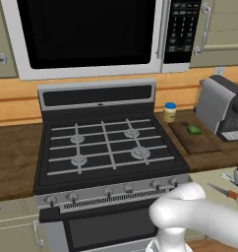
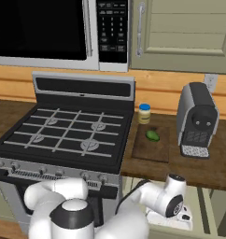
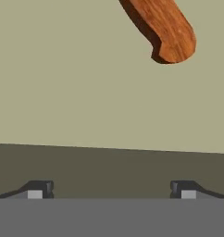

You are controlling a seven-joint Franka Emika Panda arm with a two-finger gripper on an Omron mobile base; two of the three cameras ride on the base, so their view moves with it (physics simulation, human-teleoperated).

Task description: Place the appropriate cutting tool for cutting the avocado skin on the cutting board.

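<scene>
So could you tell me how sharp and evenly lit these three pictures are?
Left base view: soft, slightly blurred, evenly lit, the knife small and fuzzy. Right base view: similar, with only a faint shadow beside the avocado. Hand view: crisp; the handle casts a dark shadow along one edge.

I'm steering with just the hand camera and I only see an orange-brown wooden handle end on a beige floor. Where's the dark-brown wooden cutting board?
Observer: The dark-brown wooden cutting board lies on the counter right of the stove, beside the grey coffee machine.
Operator: Is the avocado on it?
Observer: Yes, the small dark-green oval avocado sits on the board.
Operator: Does my handle have a blade?
Observer: Yes, the small knife has a pointed silver blade and lies in an open drawer below the counter.
</scene>
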